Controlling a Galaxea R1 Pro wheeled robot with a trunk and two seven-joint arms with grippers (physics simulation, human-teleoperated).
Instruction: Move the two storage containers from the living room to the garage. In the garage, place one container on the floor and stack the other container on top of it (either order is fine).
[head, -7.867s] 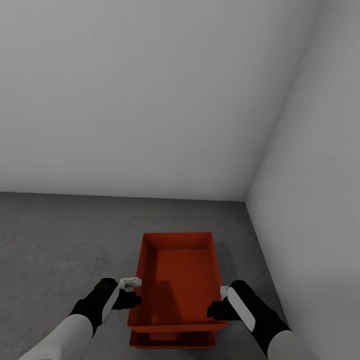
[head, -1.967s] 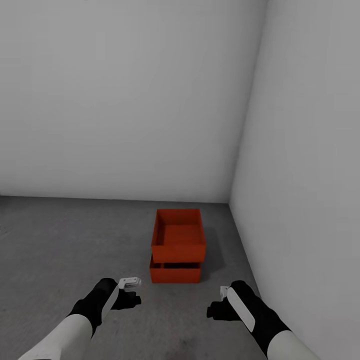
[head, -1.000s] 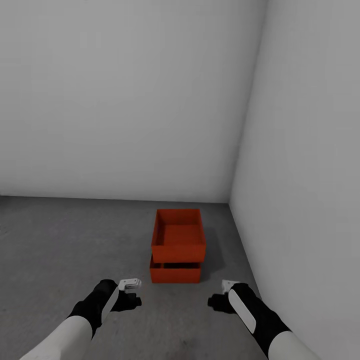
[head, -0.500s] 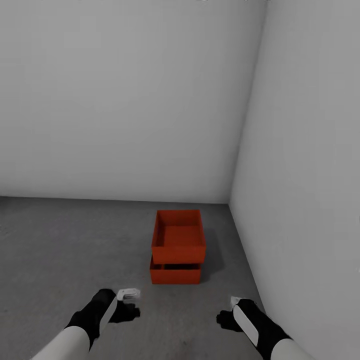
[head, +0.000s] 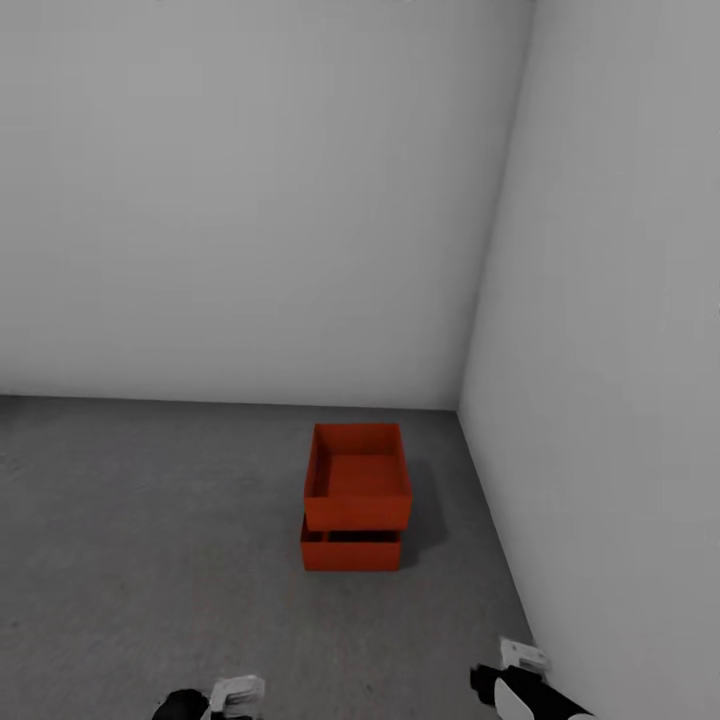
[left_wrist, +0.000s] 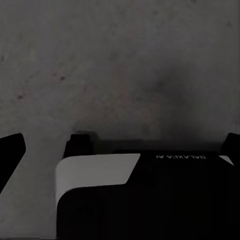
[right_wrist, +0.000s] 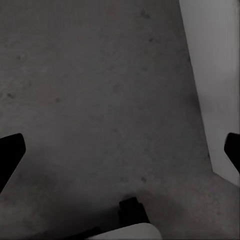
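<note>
Containers stacked in garage corner: upper container (head: 357, 487) seated on lower container (head: 351, 550), lower flat on floor (head: 150, 520), just beside right wall (head: 610, 350). Both arms pulled back and down versus half second ago; left gripper (head: 236, 692) and right gripper (head: 522, 656) now at bottom edge, well apart from stack. Jaws wide on both, holding nothing. Task judged complete

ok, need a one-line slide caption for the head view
Two red bins: top bin stacked on bottom bin, on the grey garage floor near the wall corner.
</note>
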